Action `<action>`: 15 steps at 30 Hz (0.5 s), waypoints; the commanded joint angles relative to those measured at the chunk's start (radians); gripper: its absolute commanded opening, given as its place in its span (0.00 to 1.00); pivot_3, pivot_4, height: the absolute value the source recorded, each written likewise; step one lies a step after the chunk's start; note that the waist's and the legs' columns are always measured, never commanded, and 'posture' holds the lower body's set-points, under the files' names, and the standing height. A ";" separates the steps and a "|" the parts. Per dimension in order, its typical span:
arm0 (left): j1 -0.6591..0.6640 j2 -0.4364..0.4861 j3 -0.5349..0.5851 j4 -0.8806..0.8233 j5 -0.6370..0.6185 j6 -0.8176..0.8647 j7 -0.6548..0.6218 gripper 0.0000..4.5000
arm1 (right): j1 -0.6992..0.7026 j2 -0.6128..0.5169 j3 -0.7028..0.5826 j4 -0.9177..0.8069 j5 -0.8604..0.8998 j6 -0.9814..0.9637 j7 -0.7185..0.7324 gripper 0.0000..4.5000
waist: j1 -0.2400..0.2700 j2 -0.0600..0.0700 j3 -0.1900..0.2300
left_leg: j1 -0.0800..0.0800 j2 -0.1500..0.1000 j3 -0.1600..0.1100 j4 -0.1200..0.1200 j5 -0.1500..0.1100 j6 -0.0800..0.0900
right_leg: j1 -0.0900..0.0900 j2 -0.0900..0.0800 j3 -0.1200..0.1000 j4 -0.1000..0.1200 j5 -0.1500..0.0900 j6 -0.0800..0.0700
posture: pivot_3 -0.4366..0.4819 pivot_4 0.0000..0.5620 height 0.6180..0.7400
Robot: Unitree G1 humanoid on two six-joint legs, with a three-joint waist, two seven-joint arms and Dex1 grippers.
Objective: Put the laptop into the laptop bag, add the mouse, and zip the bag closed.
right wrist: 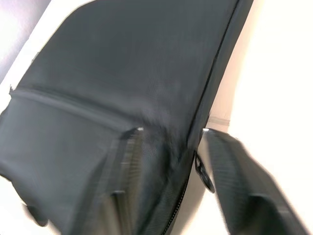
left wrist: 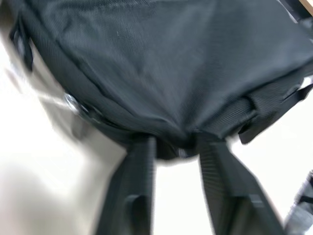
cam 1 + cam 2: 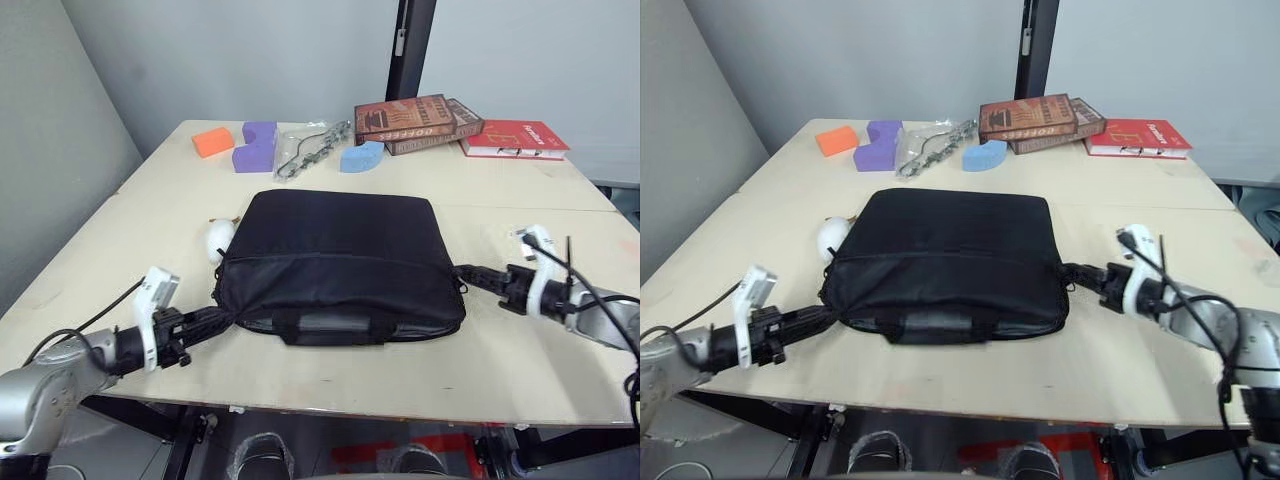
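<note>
The left gripper (image 3: pixel 218 318) is the closest thing to the camera. It reaches up to the near left corner of the laptop bag (image 3: pixel 335 250). In the left wrist view its two fingers (image 2: pixel 132 196) are spread apart, with the bag's corner seam sitting right at their tips. They look set to grab that corner, maybe to hold the bag steady.

The right gripper (image 3: pixel 465 275) is at the bag's right edge. Its fingers (image 1: pixel 122 181) are also spread. One lies over the black cloth and the other on the table side of the edge. A small metal zipper pull (image 1: pixel 204 177) hangs between them. My guess is the right gripper is going for that pull, while the left one keeps the bag from sliding.

The bag lies flat in the middle of the table (image 3: pixel 500 360), with its handles (image 3: pixel 322 325) on the near side. A thin grey strip shows along its near edge, so the bag may be a little open there. That strip may be the laptop inside, but I cannot tell for sure.

A small white round thing (image 3: pixel 219 238) sits touching the bag's left side. It could be the mouse, but I cannot be sure.

Far back lie foam blocks (image 3: pixel 254 146) and some books (image 3: pixel 420 122), well apart from the bag.
</note>
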 commanded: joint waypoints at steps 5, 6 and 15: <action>-0.136 0.030 0.077 0.180 -0.011 -0.011 0.023 1.00 | 0.115 -0.016 -0.098 -0.076 0.108 0.118 0.094 1.00 | 0.008 0.000 -0.001 | 0.002 0.000 0.000 0.001 0.000 0.000 | 0.001 0.000 0.000 0.000 0.000 0.000 | 0.48 0.27 0.95; -0.164 0.006 0.061 0.191 -0.004 -0.009 0.055 1.00 | 0.107 0.001 -0.097 -0.066 0.121 0.126 0.076 1.00 | 0.007 0.000 -0.001 | 0.001 0.000 0.000 0.002 0.000 0.001 | 0.001 0.000 0.000 0.000 0.000 0.000 | 0.48 0.27 0.95; -0.243 -0.112 -0.090 0.181 0.065 -0.014 0.172 1.00 | 0.070 0.127 0.003 -0.083 0.042 0.110 0.013 1.00 | -0.002 0.000 -0.003 | 0.001 0.000 0.000 0.004 0.000 0.001 | 0.001 0.000 0.001 0.005 0.001 -0.001 | 0.48 0.27 0.95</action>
